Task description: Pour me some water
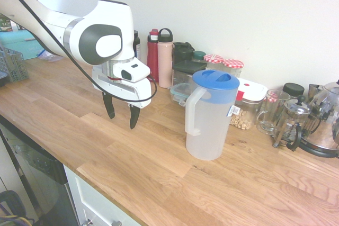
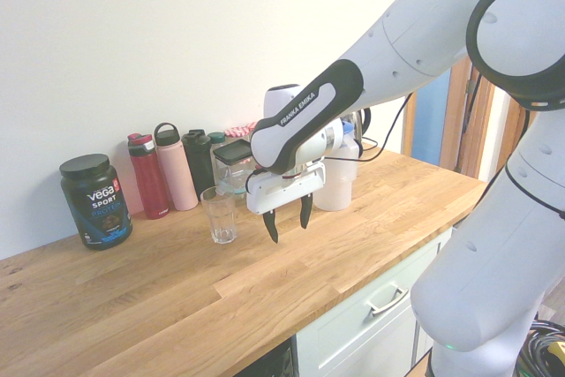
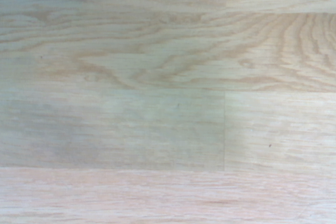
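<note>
Kitchen worktop (image 1: 159,168) of pale oak planks, against a white wall.
Gripper (image 1: 121,113) pointed straight down above bare wood, jaws spread wide, nothing held. Pitcher (image 1: 208,116) with blue lid upright on the worktop, to the right of the gripper in the first exterior view, apart from it, handle turned toward the gripper. Clear glass (image 2: 219,214) upright and empty on the worktop, just left of the gripper in the second exterior view, not touching; only its base caught at the edge of the wrist view. Red bottle (image 2: 148,174), pink bottle (image 2: 177,168) and jars lined along the far wall.
</note>
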Controlling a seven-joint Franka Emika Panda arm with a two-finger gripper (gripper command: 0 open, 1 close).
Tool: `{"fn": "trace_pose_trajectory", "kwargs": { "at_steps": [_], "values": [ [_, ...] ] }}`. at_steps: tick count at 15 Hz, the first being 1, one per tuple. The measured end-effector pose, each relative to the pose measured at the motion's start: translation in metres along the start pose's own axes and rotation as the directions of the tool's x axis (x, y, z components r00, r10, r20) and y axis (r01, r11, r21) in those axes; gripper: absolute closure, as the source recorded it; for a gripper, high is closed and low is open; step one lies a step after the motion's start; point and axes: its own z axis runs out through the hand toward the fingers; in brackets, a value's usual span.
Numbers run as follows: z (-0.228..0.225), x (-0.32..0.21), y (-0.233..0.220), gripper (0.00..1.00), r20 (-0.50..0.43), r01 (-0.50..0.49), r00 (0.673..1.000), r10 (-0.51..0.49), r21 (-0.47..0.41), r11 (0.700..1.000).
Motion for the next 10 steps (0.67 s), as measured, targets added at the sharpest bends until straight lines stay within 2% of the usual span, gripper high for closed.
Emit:
{"fn": "trace_pose_trajectory", "kwargs": {
  "at_steps": [4,7,10],
  "values": [
    [-0.010,0.005,-0.003,0.00,-0.023,-0.002,1.000,0.002,0.006,1.000],
    [-0.066,0.012,-0.011,0.00,-0.057,-0.008,0.998,0.009,0.026,1.000],
    [-0.146,0.021,0.000,0.00,-0.096,-0.047,0.994,0.050,0.032,0.998]
  ]
}}
